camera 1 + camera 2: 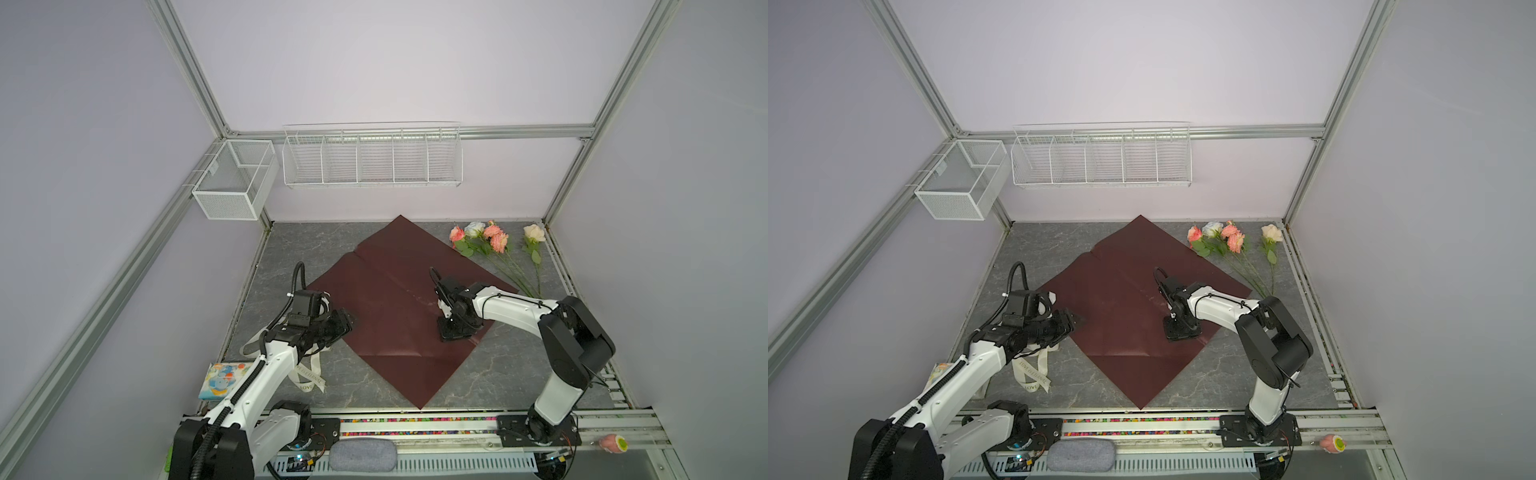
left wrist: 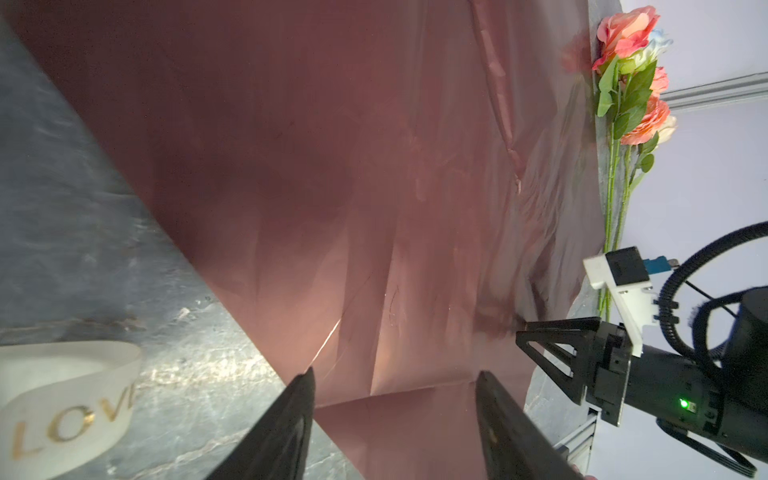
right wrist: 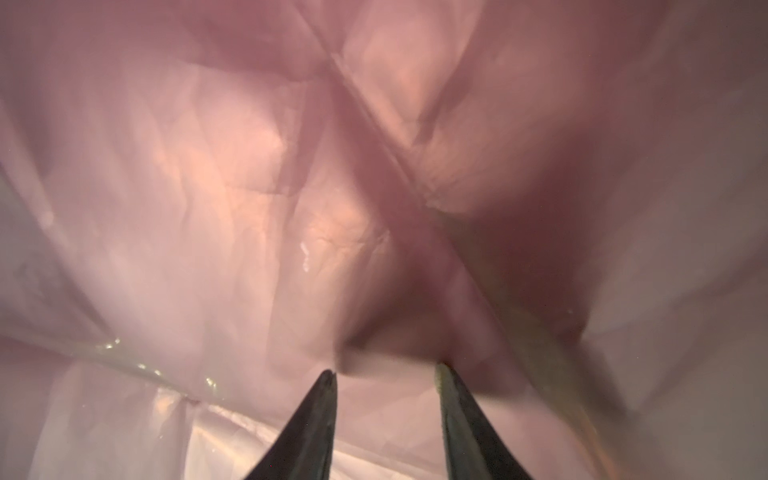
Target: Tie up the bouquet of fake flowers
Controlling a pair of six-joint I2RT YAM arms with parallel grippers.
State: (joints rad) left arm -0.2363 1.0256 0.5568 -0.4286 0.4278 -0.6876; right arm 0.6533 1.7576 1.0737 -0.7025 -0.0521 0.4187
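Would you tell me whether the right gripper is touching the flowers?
Apart. Both top views show the right gripper over the red paper, with bare paper between it and the flowers.

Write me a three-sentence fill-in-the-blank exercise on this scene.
The fake flowers lie by the table's far ____ corner.
The lettered ribbon lies near the ____ arm.
The left gripper and the right gripper both have ____ jaws.
Missing words: right; left; open

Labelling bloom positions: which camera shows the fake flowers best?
Both top views: all blooms of the fake flowers show, stem ends behind the right arm. Left wrist view catches several, overlapping; right wrist view shows only red paper.
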